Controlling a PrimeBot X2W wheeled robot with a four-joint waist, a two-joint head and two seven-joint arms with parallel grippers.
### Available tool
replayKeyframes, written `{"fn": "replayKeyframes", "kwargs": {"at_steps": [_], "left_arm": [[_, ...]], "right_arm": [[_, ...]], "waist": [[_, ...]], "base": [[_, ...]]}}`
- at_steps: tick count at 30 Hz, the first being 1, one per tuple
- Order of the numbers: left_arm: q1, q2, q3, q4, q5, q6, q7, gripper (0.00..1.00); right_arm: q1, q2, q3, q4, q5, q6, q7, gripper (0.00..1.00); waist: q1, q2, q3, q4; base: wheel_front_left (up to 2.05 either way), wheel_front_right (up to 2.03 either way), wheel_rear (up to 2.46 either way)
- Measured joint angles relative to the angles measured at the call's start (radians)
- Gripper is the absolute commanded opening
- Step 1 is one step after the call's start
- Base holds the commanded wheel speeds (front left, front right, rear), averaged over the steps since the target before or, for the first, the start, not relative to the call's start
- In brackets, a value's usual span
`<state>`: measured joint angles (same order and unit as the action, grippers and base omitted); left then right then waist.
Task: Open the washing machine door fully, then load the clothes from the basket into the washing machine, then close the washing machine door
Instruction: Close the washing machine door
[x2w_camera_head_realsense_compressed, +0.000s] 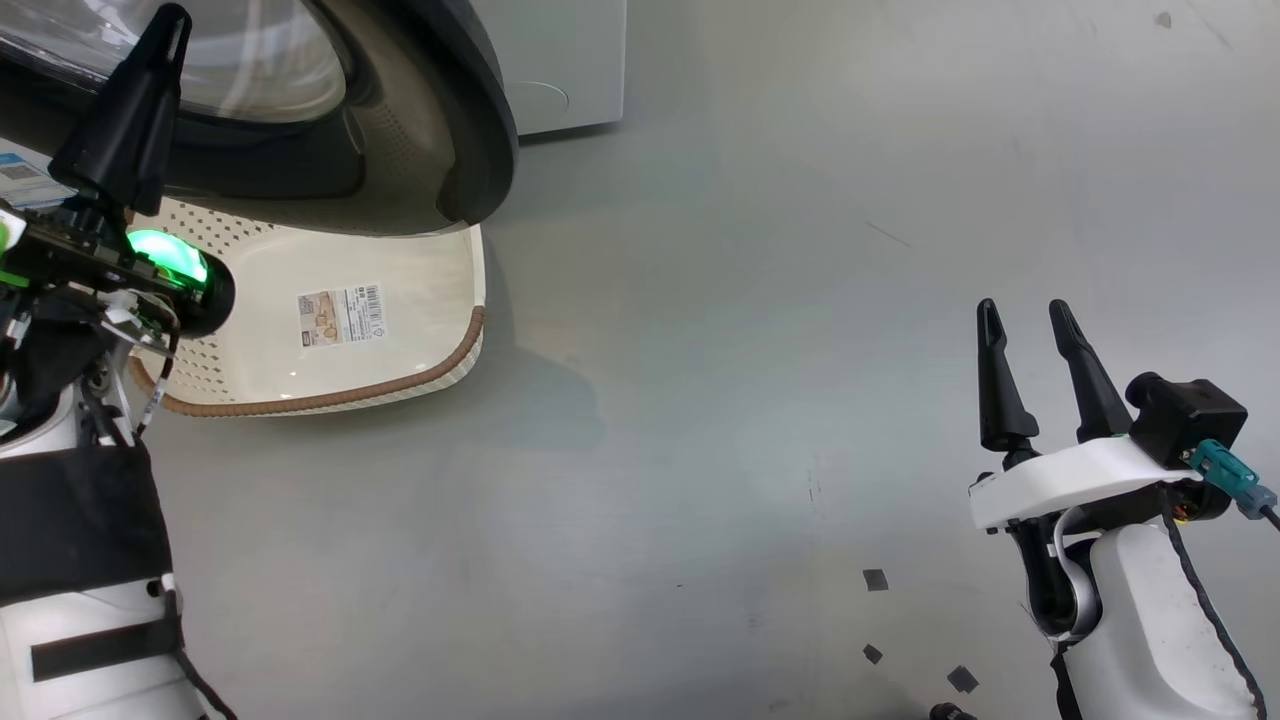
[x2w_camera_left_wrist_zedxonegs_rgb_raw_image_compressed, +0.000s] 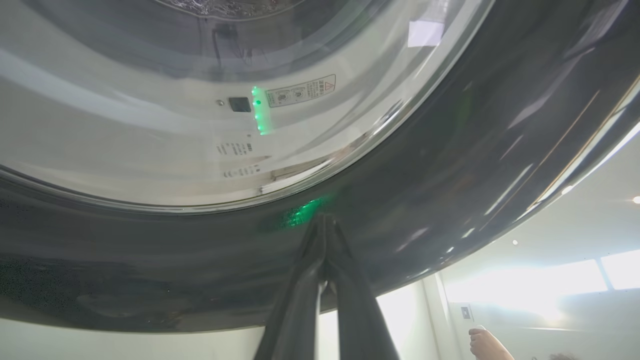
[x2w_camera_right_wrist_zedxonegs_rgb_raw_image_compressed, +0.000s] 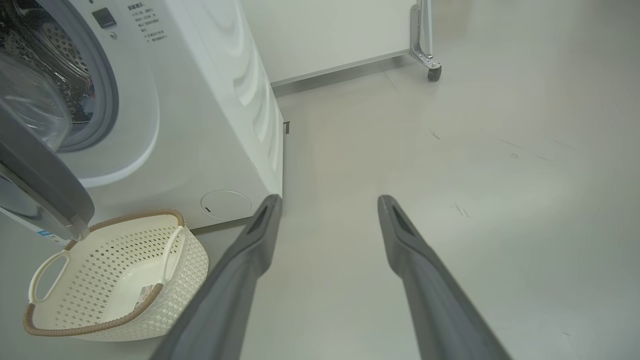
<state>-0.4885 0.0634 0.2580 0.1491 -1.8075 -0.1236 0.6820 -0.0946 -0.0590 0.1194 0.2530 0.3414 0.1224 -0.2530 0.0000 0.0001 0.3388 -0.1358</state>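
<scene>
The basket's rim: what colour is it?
Brown, woven-looking rim on the cream-white perforated basket; the right wrist view shows it best.

basket (x2w_camera_right_wrist_zedxonegs_rgb_raw_image_compressed: 192, 262): cream-white, perforated dot pattern, brown woven rim. washing machine (x2w_camera_right_wrist_zedxonegs_rgb_raw_image_compressed: 200, 125) white w/ grey gasket (x2w_camera_right_wrist_zedxonegs_rgb_raw_image_compressed: 111, 92). door (x2w_camera_left_wrist_zedxonegs_rgb_raw_image_compressed: 450, 175) rim glossy blk. floor (x2w_camera_head_realsense_compressed: 750, 300) pale grey.

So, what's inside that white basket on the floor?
A sticker lies on the bare cream bottom of the basket. The open washing machine door hangs over the far end, so that part is covered from above.
</scene>
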Motion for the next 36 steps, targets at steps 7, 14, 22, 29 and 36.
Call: {"fn": "replayKeyframes", "kwargs": {"at_steps": [7, 14, 22, 29, 36], "left_arm": [[0.053, -0.016, 0.008, 0.011, 0.009, 0.000, -0.007, 0.00], [0.106, -0.021, 0.032, 0.021, 0.030, 0.000, -0.033, 0.01], [0.178, -0.025, 0.043, 0.037, 0.076, 0.000, -0.069, 1.00], [0.206, -0.030, 0.056, 0.029, 0.083, 0.000, -0.091, 1.00], [0.231, -0.005, 0.090, -0.095, 0.316, 0.000, -0.225, 1.00]], "right_arm": [[0.002, 0.000, 0.011, 0.019, 0.000, 0.000, 0.000, 1.00], [0.022, 0.000, 0.020, 0.037, 0.000, 0.000, 0.000, 1.00], [0.061, -0.001, 0.041, 0.055, 0.000, 0.000, 0.000, 1.00], [0.074, -0.004, 0.048, 0.059, 0.001, 0.000, 0.000, 1.00], [0.086, -0.004, 0.063, 0.059, 0.002, 0.000, 0.000, 1.00]], "waist": [[0.0000, 0.0000, -0.051, 0.036], [0.0000, 0.0000, -0.116, 0.068], [0.0000, 0.0000, -0.189, 0.099], [0.0000, 0.0000, -0.237, 0.120], [0.0000, 0.0000, -0.252, 0.132]], "base": [[0.00, 0.00, 0.00], [0.00, 0.00, 0.00], [0.00, 0.00, 0.00], [0.00, 0.00, 0.00], [0.00, 0.00, 0.00]]}}
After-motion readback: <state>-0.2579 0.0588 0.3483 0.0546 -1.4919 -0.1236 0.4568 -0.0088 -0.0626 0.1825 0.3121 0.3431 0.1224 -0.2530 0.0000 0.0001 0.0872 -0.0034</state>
